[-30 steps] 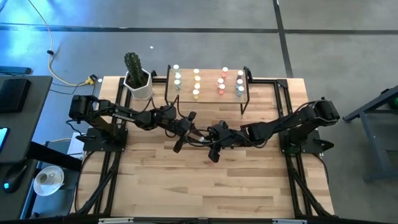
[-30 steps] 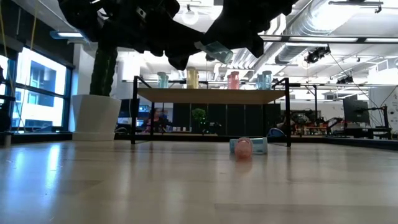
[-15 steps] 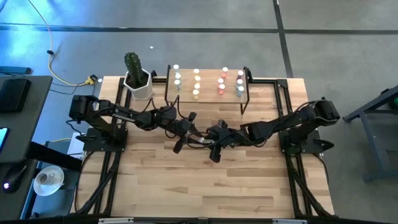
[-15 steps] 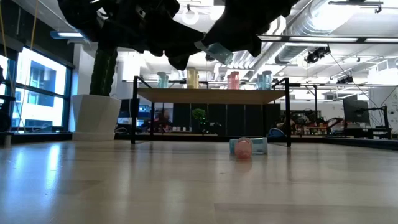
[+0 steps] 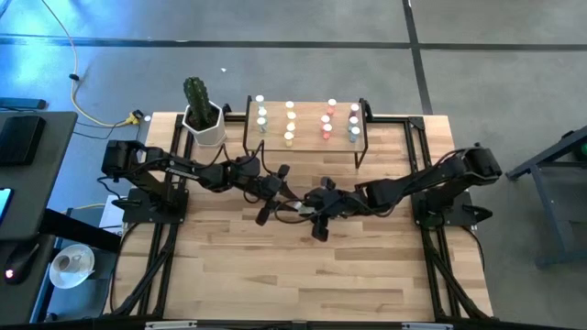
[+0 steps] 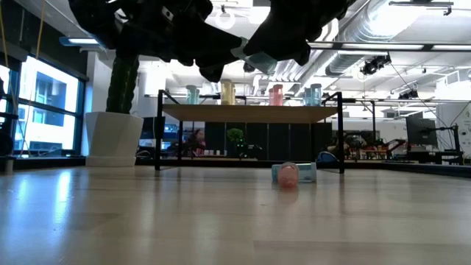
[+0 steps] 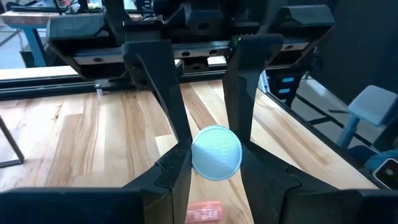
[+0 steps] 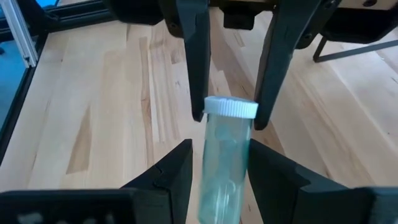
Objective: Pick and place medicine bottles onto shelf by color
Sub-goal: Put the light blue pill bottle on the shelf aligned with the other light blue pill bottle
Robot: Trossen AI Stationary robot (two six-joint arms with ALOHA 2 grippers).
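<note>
Both grippers meet above the middle of the table [image 5: 238, 266], in front of the shelf [image 5: 304, 139]. A pale bluish bottle [image 8: 225, 155] hangs between them. The left gripper [image 7: 214, 158] clamps its capped end, the fingers narrow and tight against it. The right gripper [image 8: 217, 165] has its fingers at the bottle's sides, parted a little; whether they touch it I cannot tell. A pink bottle [image 6: 287, 174] lies on its side on the table near the shelf. Other bottles [image 5: 292, 117] stand on the shelf in rows by color.
</note>
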